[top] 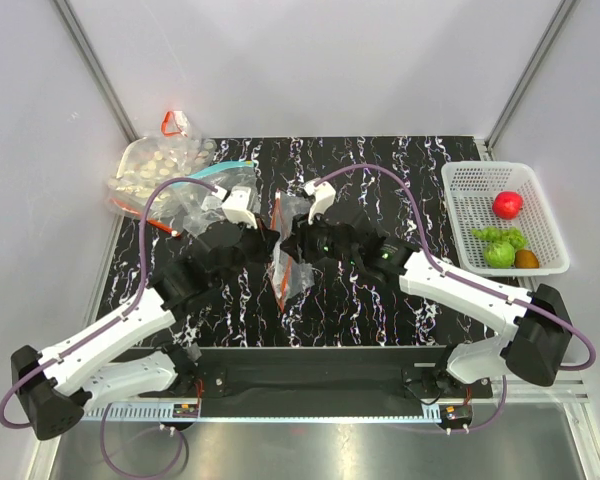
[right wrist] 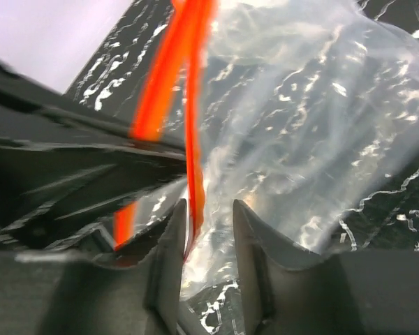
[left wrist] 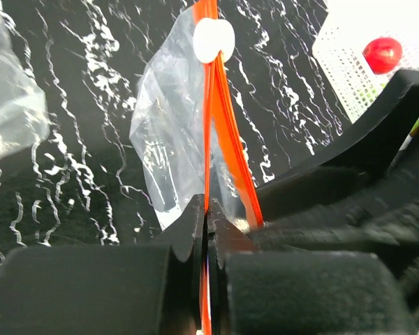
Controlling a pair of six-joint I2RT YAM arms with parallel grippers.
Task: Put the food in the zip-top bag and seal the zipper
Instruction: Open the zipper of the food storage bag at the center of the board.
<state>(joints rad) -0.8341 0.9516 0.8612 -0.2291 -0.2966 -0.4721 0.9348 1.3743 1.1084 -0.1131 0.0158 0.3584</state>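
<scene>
Zip-top bag: crinkly clear zip-top bag (top: 292, 275), held up off mid-table between the two grippers; it looks empty.
Zipper: red-orange zipper (left wrist: 211, 125) runs near to far along the bag's mouth, with a white slider (left wrist: 213, 40) at its far end.
Left gripper: left gripper (left wrist: 206, 209), jaws pressed together on the zipper strip around its middle, no gap showing.
Right gripper: right gripper (right wrist: 208, 209), jaws a little apart; the zipper and some bag film pass between them, and the strip lies against one finger (right wrist: 171, 244). No firm pinch visible.
Food: all in the white basket (top: 555, 225) at the right edge, well apart from the bag. It holds a red round fruit (top: 507, 204), a green grape bunch (top: 488, 235), a green roundish piece (top: 500, 254) and a brown-orange ball (top: 526, 259).
In the way: the two black wrists crowd the bag from both sides and hide much of it from above.
Other things: far left, a bag of pale beige pieces (top: 160, 165); just right of it, a clear bag with a teal zipper (top: 225, 180).
Table: black table (top: 380, 300), marble-patterned with white veins.
Room: plain white walls (top: 330, 60), with metal frame posts (top: 90, 60) at the corners.
</scene>
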